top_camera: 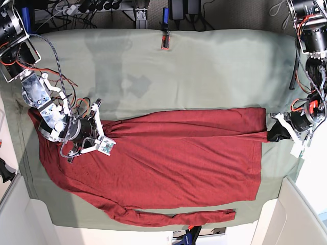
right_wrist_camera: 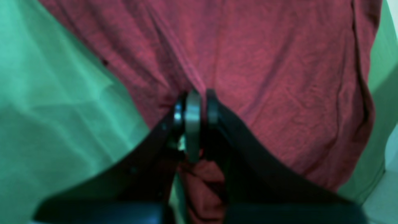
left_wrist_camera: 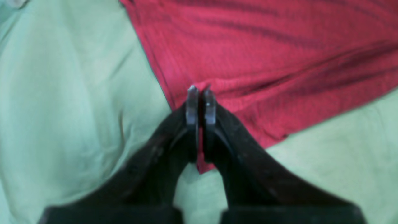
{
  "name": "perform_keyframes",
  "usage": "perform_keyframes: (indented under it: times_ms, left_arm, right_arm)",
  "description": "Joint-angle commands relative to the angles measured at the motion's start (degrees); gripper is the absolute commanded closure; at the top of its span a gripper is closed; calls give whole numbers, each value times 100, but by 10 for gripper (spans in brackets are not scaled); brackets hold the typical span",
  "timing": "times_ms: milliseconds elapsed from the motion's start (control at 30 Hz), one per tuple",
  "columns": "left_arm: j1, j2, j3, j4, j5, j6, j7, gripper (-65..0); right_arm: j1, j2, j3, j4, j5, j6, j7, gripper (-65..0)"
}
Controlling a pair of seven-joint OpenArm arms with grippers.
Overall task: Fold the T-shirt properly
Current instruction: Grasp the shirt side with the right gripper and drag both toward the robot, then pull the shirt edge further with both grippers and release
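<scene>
Left gripper [left_wrist_camera: 201, 90]: jaws pressed together on a corner of the shirt [left_wrist_camera: 264, 56]; a sliver of red cloth shows between them, and the fabric runs away from the tips in taut creases.

Right gripper [right_wrist_camera: 199, 93]: also pinched tight on the shirt, with a bunch of red fabric gathered under the jaws (how many layers it has caught I cannot tell).

Shirt in the overhead view [top_camera: 168, 158]: spread lengthwise across the green cloth [top_camera: 204, 71], held at both ends, right gripper [top_camera: 97, 133] at one side and left gripper [top_camera: 271, 133] at the other; its upper edge looks pulled into a line between them, and a long sleeve [top_camera: 179, 217] lies along the near edge of the table.

Risk: the fabric is thin and soft, so a small pinch may slip if the arms pull apart harder; uneven lifting would likely skew the fold.

Risk, sleeve: it lies loose and could drag or bunch under the body.

Surroundings: cables and power gear beyond the far edge, well apart from the shirt.

Obstruction: nothing lies on the shirt besides the arms themselves.
</scene>
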Motion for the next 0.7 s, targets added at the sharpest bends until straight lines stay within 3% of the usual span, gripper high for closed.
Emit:
perform_keyframes:
  times_ms: [0,267,600,667]
  left_arm:
    - [-236,-127,55,-42,9,-34,-219,0]
    - [-892,-111,538,-938,240,-34,-411,0]
    - [-1032,-61,686,-1403,439,-34,-874,0]
    - [-1029,-61,789,-1414,555,-34,-975,0]
  right_arm:
    - [173,17,57,26,-26,-39,70,0]
    - [361,-234,61,-466,-269,-44,358,0]
    - [424,-365,61,-708,-367,-98,437,0]
    - [424,-378,61,-710,-367,-271,481,0]
